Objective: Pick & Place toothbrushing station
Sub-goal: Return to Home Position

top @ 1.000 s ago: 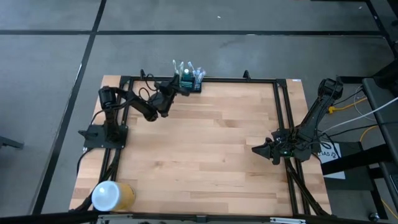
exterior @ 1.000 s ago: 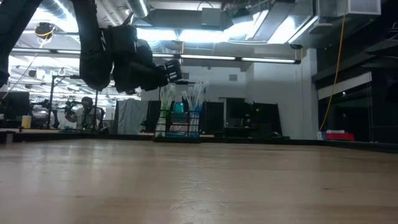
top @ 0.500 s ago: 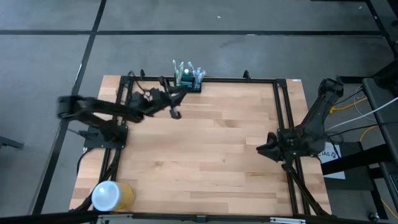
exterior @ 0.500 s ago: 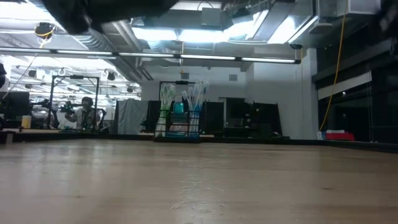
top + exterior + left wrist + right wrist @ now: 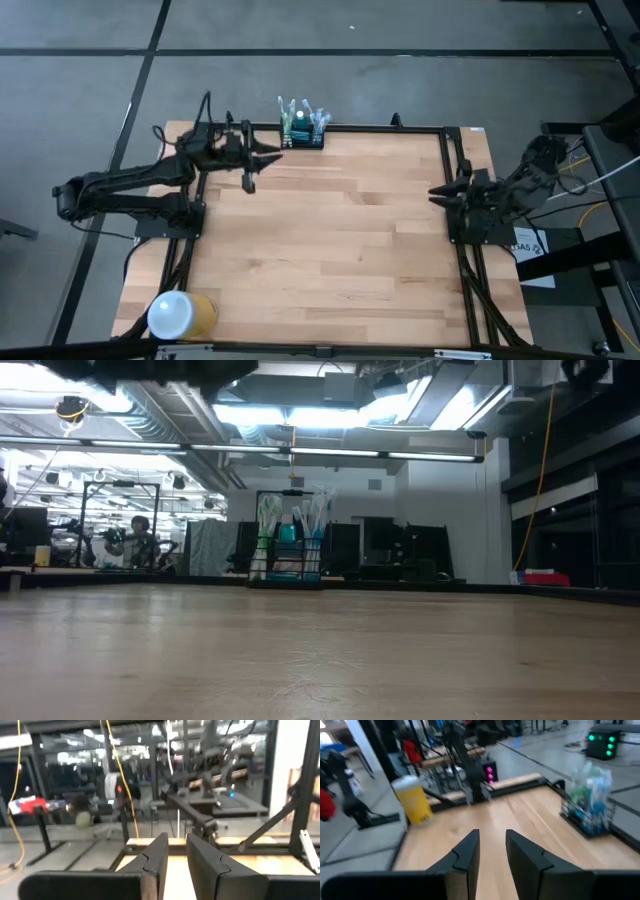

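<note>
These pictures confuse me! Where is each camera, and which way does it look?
High: overhead, looking straight down on table, left gripper, right gripper.
Low: table height, facing the rack; arm blur above.
Left wrist: past its fingers, into the room.
Right wrist: past its fingers, across the table.
All but left wrist show the rack.

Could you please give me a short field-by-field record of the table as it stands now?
toothbrushing station: black rack holding toothbrushes, at the far edge of the table
left tool: raised near the station, fingers slightly apart, empty
right tool: at the table's right edge, fingers slightly apart, empty
cylinder: white and yellow, at the table's near-left corner
</note>
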{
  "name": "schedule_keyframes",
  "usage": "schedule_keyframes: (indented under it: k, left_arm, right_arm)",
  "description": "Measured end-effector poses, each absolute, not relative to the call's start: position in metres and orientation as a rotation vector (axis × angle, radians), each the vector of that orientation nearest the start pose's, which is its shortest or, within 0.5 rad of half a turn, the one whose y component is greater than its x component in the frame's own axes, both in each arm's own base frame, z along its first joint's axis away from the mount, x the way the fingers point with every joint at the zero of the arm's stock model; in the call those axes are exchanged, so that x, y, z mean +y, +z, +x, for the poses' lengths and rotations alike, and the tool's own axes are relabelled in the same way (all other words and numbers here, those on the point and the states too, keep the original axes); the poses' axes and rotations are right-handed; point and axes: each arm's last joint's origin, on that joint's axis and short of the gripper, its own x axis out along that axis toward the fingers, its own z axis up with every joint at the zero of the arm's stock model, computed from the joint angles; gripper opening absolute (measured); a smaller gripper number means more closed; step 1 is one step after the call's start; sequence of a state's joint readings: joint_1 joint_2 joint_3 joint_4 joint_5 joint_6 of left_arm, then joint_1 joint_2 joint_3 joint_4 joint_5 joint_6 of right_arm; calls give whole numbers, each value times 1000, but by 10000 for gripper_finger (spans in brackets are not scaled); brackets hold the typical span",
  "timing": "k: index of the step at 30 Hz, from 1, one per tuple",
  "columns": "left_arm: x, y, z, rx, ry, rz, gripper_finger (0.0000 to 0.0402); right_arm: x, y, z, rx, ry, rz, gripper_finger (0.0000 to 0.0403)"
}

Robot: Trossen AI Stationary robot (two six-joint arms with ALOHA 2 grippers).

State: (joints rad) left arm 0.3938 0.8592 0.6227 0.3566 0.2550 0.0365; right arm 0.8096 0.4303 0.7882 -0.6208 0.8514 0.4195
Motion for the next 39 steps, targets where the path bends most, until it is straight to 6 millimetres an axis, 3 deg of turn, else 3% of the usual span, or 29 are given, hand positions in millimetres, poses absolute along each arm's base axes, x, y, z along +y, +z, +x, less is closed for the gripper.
schedule_keyframes:
  k: [8,15,21,28,39]
  left_arm:
    - [53,240,163,-300,207,65,44]
    - [39,188,150,-190,229,14,35]
    - [34,174,145,-150,326,43,35]
    - [39,163,145,-30,494,44,35]
    - [39,158,145,22,497,47,35]
  right_arm:
    - [41,234,71,205,-88,289,98]
    - [50,165,79,184,-65,353,98]
    - [54,164,83,175,-65,373,98]
    - [53,162,82,190,-109,547,98]
    - [53,162,82,189,-113,576,98]
